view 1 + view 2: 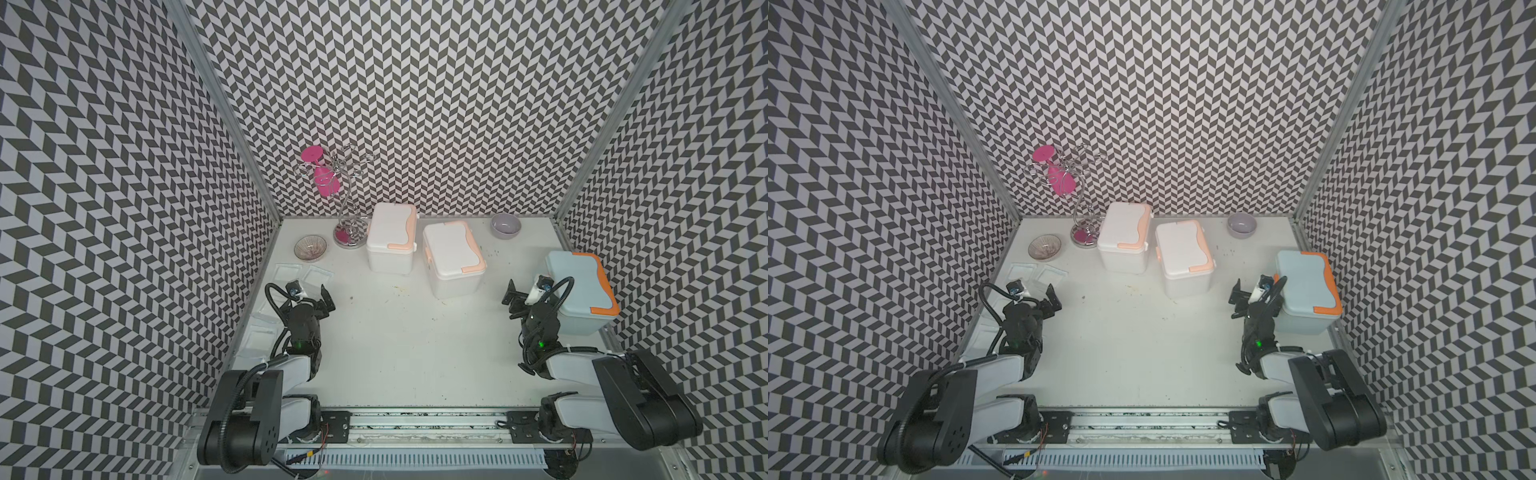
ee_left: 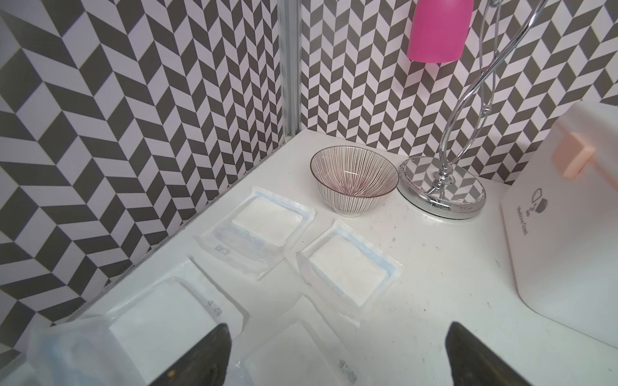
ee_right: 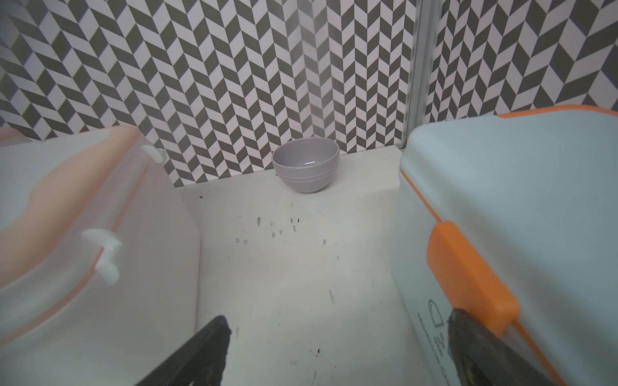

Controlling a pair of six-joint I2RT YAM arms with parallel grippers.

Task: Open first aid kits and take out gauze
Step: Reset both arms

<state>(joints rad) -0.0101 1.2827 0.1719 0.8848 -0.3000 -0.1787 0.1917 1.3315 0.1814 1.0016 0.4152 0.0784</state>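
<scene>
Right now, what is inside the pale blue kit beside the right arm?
Nothing inside can be seen. The pale blue kit has its orange-trimmed lid down flat, so only the outer shell shows; its contents are covered.

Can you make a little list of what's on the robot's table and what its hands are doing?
kits: two white first aid kits, one blue first aid kit, all lids shut
gauze: wrapped gauze pads lying out near the left gripper
left gripper: open, empty
right gripper: open, empty
other: striped bowl, grey bowl, pink glass on chrome stand
</scene>
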